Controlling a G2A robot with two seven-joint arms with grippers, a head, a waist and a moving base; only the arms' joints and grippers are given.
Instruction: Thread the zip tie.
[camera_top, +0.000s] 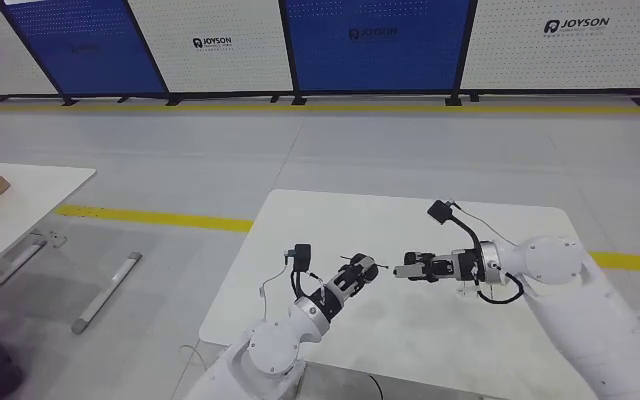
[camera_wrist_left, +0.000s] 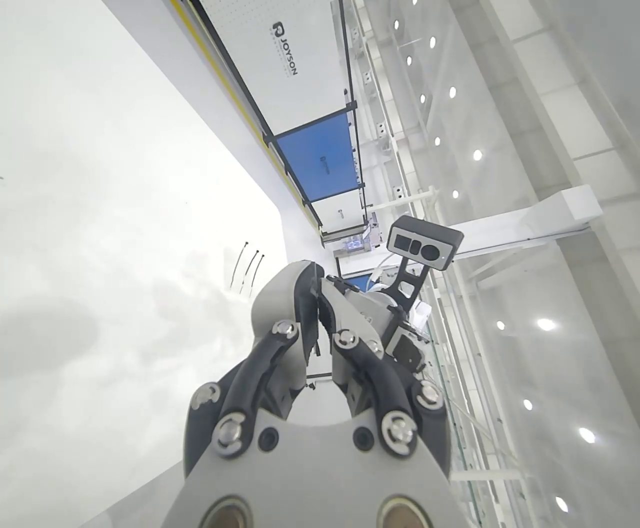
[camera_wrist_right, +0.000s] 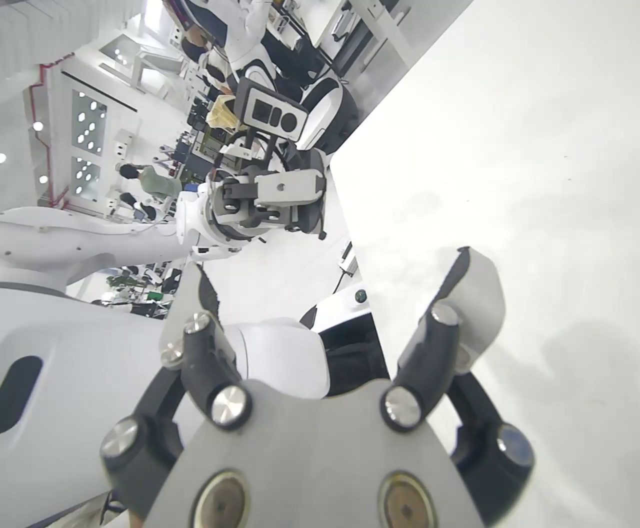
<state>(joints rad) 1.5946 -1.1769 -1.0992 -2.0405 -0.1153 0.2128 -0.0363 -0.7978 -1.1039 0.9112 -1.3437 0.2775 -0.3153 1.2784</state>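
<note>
**Zip tie** (camera_wrist_left: 316, 347) — thin black strip, pinched crosswise in the left gripper (camera_wrist_left: 317, 295) and held up off the white table (camera_top: 480, 230), over about its middle. Handling, by my reckoning: next to no weight, springy rather than limp, slick-sided. A free end will likely wag if gripped far back. So take the pointed end close to its tip and the other end right beside the head.

**Left arm:** comes in from the near left, forearm angled toward the far right. Its fingers are pressed together on the tie, which sticks out on either side.

**Right arm:** reaches in roughly level from the right. The right gripper (camera_wrist_right: 332, 280) points left at the other one, near it but not touching. Its fingers stand spread with nothing between them.

**Spare zip ties** (camera_wrist_left: 247, 265) — three or so, lying flat side by side on the table, farther off.
</note>
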